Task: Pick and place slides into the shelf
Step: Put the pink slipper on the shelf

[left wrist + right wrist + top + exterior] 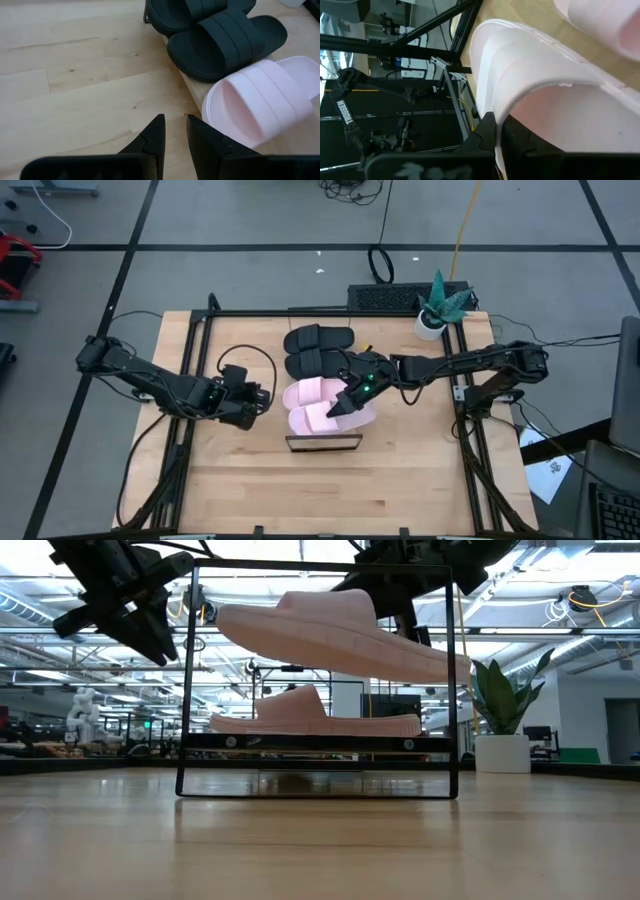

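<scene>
The shelf [322, 443] is a narrow wood plank on the table. Two black slides [320, 338] [318, 363] and one pink slide [308, 392] rest sole-down on it, also seen in the left wrist view as the black slides [225, 40] and the pink slide [260, 100]. A second pink slide [340, 635] hangs tilted above the shelf's near end, with my right gripper [340, 408] shut on it. My left gripper [175, 120] hovers left of the shelf, slightly open with nothing between its fingers. My right gripper pinches the side edge of the pink slide's strap [492, 107] between its two fingers, one finger [530, 145] under the strap's arch and the other [487, 132] outside. The fingers come slanting down from the table's right. The slide is lifted clear above the shelf [320, 743], tilted.
A potted plant [440, 305] stands at the far right corner. Black frame rails [200, 330] run along the table's left and right sides. A black upright frame [190, 690] stands at the shelf's near end. Bare wood lies near the front edge.
</scene>
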Controlling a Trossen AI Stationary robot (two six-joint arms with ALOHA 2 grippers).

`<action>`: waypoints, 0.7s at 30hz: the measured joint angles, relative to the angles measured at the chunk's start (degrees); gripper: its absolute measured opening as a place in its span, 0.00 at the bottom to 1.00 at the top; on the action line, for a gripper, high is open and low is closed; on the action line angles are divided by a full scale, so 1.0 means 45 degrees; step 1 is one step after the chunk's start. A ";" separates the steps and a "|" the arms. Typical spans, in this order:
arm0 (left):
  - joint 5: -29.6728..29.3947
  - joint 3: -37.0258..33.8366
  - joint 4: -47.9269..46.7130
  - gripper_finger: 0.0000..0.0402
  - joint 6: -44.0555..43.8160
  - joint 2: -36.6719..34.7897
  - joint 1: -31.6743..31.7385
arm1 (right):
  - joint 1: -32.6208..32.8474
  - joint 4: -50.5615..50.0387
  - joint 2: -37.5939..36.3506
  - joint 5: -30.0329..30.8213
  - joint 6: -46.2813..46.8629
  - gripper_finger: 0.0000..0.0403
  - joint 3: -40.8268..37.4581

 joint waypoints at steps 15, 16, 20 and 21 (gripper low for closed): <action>-0.0757 0.0000 0.0000 0.18 0.0027 0.0000 0.0007 | 0.0092 0.0314 0.0019 -0.0053 0.1678 0.00 0.0000; -0.0830 0.0000 0.0000 0.18 0.0047 0.0000 0.0015 | 0.0120 0.0352 0.0069 -0.0075 0.1753 0.00 0.0000; -0.1084 0.0000 -0.0005 0.18 0.0078 0.0000 0.0024 | 0.0247 0.0568 0.0574 -0.0531 0.1879 0.00 0.0000; -0.1121 0.0000 -0.0002 0.18 0.0078 0.0000 0.0024 | 0.0282 0.0755 0.0749 -0.0787 0.1964 0.00 0.0000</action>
